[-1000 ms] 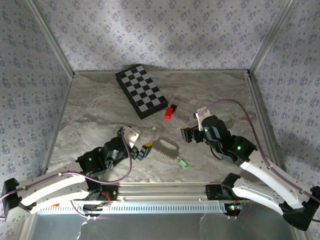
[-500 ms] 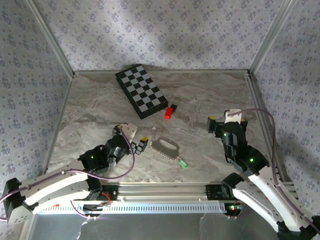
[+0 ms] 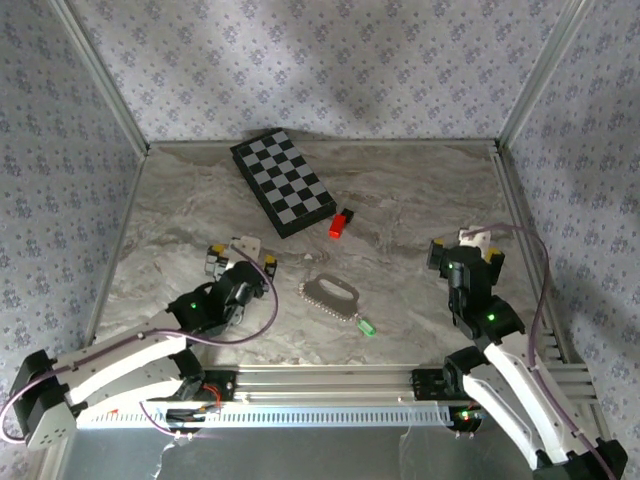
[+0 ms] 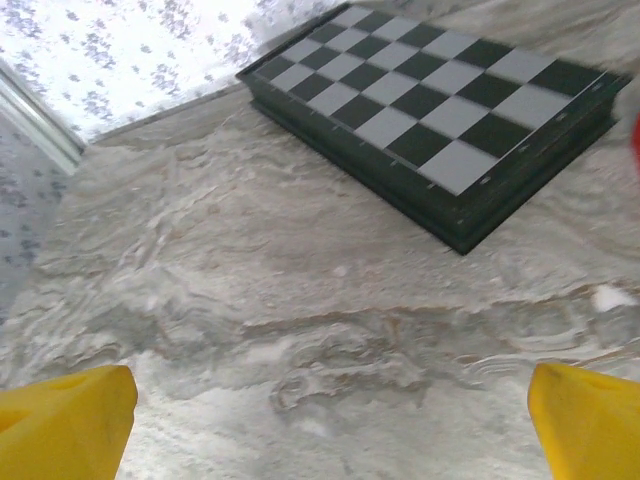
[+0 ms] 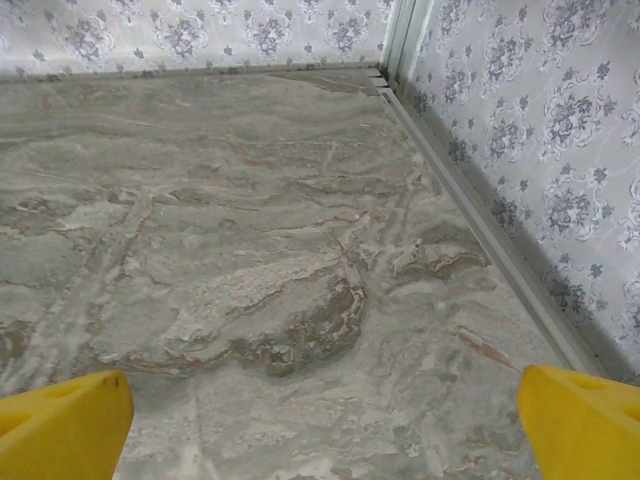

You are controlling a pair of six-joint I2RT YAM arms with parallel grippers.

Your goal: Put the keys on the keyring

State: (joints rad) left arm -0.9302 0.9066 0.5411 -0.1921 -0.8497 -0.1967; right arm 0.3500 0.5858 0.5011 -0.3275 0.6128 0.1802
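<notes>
The right claw (image 5: pixel 320 430) is spread wide, with yellow fingertips (image 5: pixel 60 425) in both bottom corners and grey marbled counter (image 5: pixel 250 230) between them. Floral wallpaper walls (image 5: pixel 520 130) (back and right side) meet at a metal corner post (image 5: pixel 405 30).

— Any writing to read here?
— None. The black-and-grey chequered board (image 3: pixel 283 183) has plain squares, with small pale marks on its dark rim, too small to read.
— The walls?
— The pale wallpaper (image 3: pixel 330 60) has a repeating floral motif, no words.
— The small pieces?
— The red-and-black block (image 3: pixel 341 223) and the tiny metal key with a green plastic head (image 3: pixel 366 327) are too small to tell. The grey marbled tabletop (image 3: pixel 420 190) has veining, nothing legible.
</notes>
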